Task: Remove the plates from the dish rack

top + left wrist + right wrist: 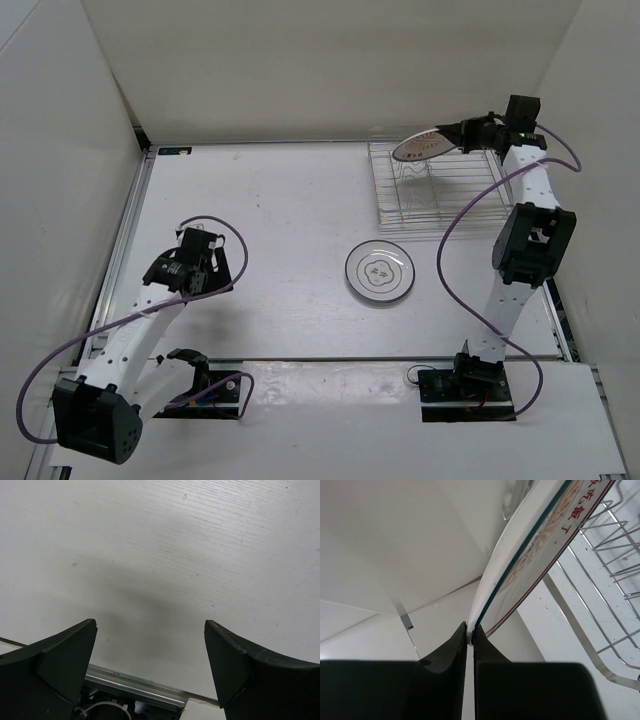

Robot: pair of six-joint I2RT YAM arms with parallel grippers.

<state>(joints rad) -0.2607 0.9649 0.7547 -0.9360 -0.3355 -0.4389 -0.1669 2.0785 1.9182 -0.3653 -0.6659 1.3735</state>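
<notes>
White-rimmed plate (535,565) – right pincer (470,630) clamped on its edge, above wire rack (615,605) | left pincer (150,625) – wide apart

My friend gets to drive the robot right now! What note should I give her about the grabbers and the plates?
Left gripper: open, holding nothing, over bare table.
Right gripper: shut on the rim of the patterned plate, which is tilted over the far end of the dish rack. I cannot tell whether it is clear of the wires.
Done: one white plate lies flat on the table in front of the rack.
Left: carry the patterned plate out and set it on the table. No third plate shows in these views, so check the rack.
</notes>
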